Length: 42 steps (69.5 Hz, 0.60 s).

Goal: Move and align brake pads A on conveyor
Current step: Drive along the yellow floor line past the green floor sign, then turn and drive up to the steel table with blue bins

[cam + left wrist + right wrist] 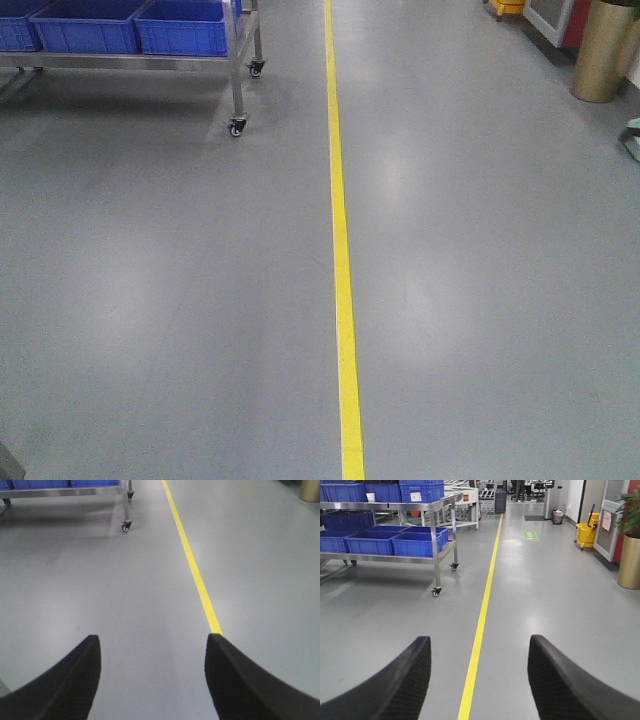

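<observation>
The brake pads A and the conveyor are out of view in every frame. My left gripper (152, 642) is open, its two black fingers spread wide over bare grey floor with nothing between them. My right gripper (479, 644) is open too, held above the floor with only the yellow floor line (479, 630) showing through the gap. Neither gripper appears in the front view.
A steel wheeled rack (238, 80) carrying blue bins (185, 28) stands at the far left. The yellow line (342, 260) runs straight ahead along the grey floor. At the right stand a gold planter (629, 562) and a yellow mop bucket (585, 532).
</observation>
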Available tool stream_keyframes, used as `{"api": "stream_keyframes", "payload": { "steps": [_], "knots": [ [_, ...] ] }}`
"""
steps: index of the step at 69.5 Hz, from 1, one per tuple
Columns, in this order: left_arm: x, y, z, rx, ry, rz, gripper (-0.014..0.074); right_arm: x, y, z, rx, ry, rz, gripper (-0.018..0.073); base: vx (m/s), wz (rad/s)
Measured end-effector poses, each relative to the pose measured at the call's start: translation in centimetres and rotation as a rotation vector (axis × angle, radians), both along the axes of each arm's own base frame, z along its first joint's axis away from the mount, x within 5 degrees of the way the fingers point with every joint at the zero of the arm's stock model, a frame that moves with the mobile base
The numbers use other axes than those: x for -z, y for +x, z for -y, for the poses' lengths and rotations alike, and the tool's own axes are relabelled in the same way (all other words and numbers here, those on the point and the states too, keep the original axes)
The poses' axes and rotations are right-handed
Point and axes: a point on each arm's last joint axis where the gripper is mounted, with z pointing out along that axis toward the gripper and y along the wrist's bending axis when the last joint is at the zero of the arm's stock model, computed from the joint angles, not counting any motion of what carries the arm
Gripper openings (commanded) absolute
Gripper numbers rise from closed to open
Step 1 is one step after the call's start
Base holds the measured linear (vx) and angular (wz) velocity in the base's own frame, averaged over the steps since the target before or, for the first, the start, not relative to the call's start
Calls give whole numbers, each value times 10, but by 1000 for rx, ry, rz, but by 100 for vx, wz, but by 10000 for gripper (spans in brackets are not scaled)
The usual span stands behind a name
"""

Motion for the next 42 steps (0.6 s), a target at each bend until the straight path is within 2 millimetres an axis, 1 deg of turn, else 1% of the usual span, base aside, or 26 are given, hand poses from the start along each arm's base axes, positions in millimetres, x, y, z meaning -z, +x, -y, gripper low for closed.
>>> {"api": "stream_keyframes", "payload": {
  "steps": [14, 24, 33, 42],
  "knots": [
    [0, 0, 0, 0, 0, 0, 449, 0, 0, 0, 0, 0, 0, 415, 52, 14],
    [0, 0, 0, 0, 0, 0, 449, 0, 0, 0, 0, -1, 0, 415, 48, 27],
    [0, 0, 0, 0, -2, 0, 449, 0, 0, 0, 0, -1, 0, 415, 43, 49],
    [0, 0, 0, 0, -2, 0, 449, 0, 0, 0, 0, -1, 0, 415, 39, 71]
  ]
}}
